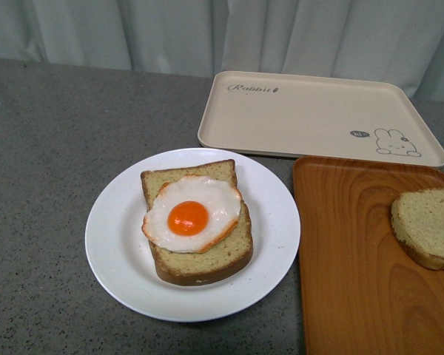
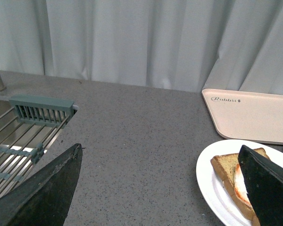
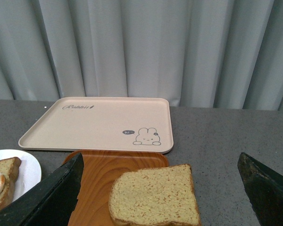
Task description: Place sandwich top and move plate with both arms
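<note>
The top (image 1: 428, 225) is cut off at the frame's right edge, lying on the wood-grain tray; the right and the left jaws gape wide, empty.

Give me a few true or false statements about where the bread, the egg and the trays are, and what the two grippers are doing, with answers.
1. The fried egg lies on a bread slice on the white plate. True.
2. The sandwich top lies on the cream rabbit tray. False: it lies on the wood-grain tray.
3. The left gripper is open, with nothing between its fingers. True.
4. The right gripper is shut on the sandwich top. False: it is open, its fingers apart and clear of the slice.
5. In the front view, the wood-grain tray is right of the plate. True.
</note>
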